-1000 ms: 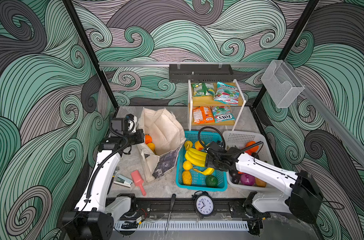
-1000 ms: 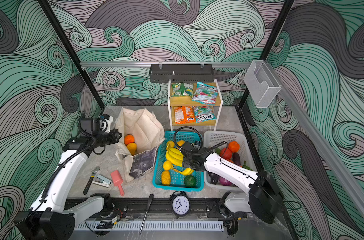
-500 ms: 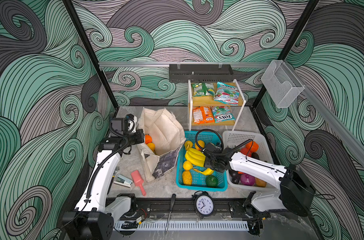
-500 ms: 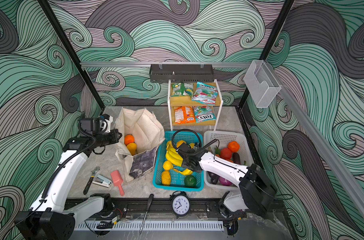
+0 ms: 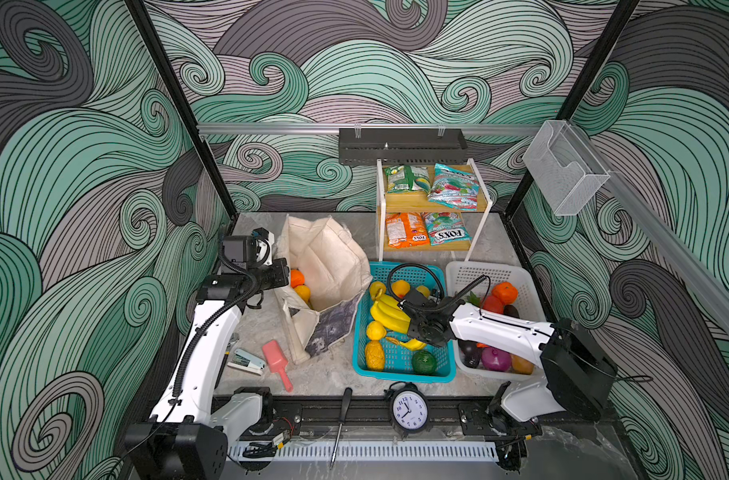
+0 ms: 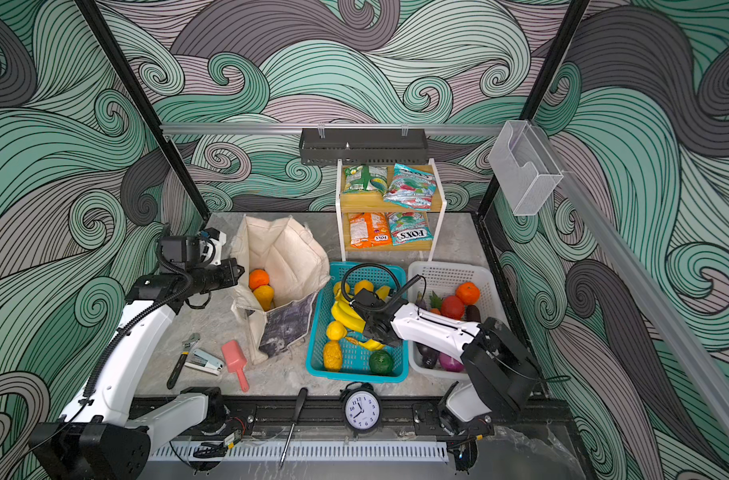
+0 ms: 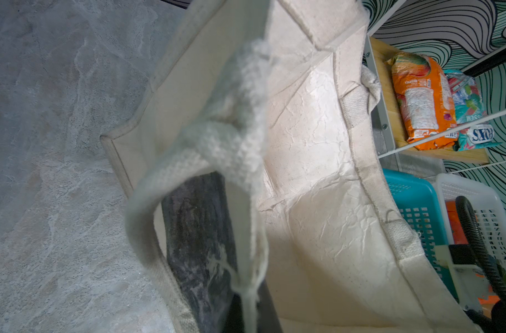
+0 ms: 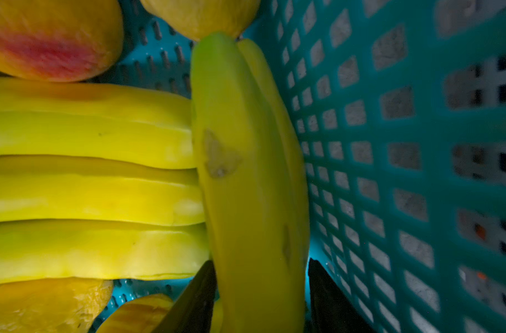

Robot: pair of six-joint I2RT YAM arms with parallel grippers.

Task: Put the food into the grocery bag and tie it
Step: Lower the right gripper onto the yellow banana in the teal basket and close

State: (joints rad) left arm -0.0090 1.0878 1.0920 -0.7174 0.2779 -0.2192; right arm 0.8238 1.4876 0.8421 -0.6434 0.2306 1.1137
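The right hand [image 8: 260, 291] is down in the teal basket [image 8: 390, 173], its two dark fingers [image 8: 194, 302] set either side of a greenish-yellow banana [image 8: 246, 173]. One finger lies against the fruit and the other is close beside it; whether they are pressing it cannot be told. On one finger's side the larger banana bunch [image 8: 87, 187] lies hard against the banana. On the other finger's side the basket's mesh wall stands very near. Past the banana's far tip sit a yellow fruit [image 8: 202, 14] and a red-blushed fruit [image 8: 50, 40]. The white basket [image 5: 491, 270] of vegetables lies beneath that arm. Well away across the bench [image 5: 338, 374], the left hand [image 5: 283, 272] is closed on the near rim of the grocery bag [image 5: 333, 266], which stands open-mouthed between the two hands. Just past this hand, inside the bag, lie an orange [image 5: 297, 277] and a yellow-orange fruit [image 5: 304, 293]. The snack packets [image 5: 450, 191] sit on the shelf [image 5: 433, 205] behind the baskets.
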